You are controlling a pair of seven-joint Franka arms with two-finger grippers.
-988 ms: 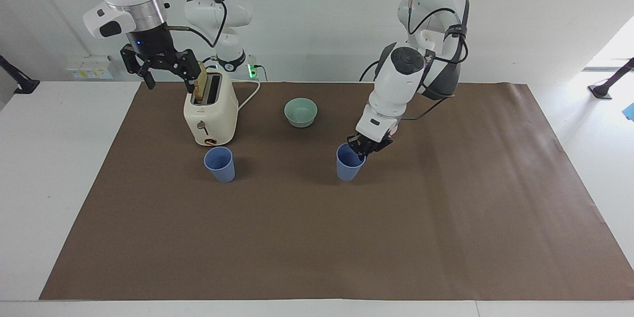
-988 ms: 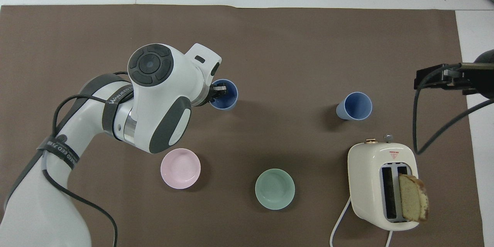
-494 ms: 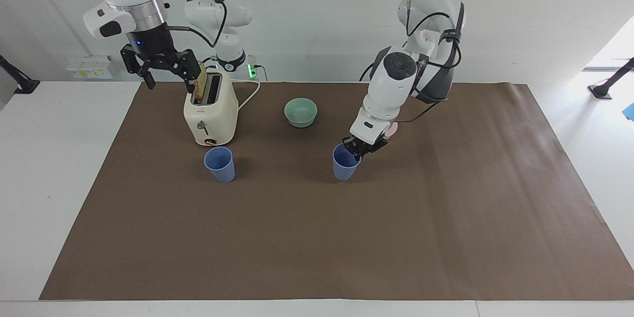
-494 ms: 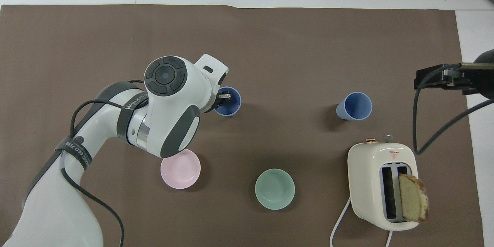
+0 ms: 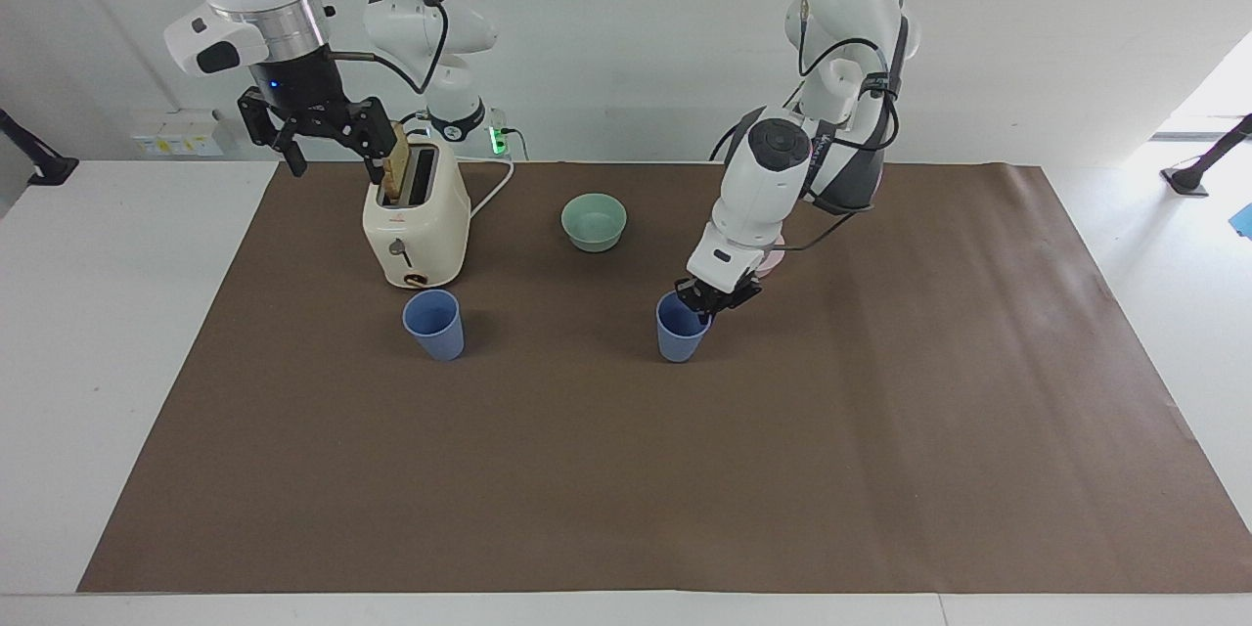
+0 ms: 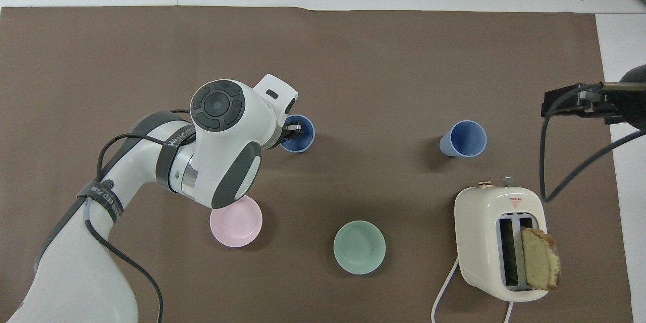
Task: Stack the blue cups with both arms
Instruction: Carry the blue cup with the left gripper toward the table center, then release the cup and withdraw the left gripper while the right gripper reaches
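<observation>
1. Blue cups stand apart on the brown mat: one cup (image 5: pixel 682 329) mid-table, the other cup (image 5: pixel 433 324) just in front of the toaster (image 5: pixel 416 220).
2. Left gripper (image 5: pixel 712 300) has its jaws pinched on the mid-table cup's rim.
3. Right gripper (image 5: pixel 315 130) hangs high above the table, well away from the bread slice (image 5: pixel 395 162), jaws wide, holding nothing.

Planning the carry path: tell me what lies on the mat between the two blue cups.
Nothing: between the held blue cup and the free blue cup only bare brown mat shows, clearest in the overhead view. The toaster and green bowl sit nearer the robots.
</observation>
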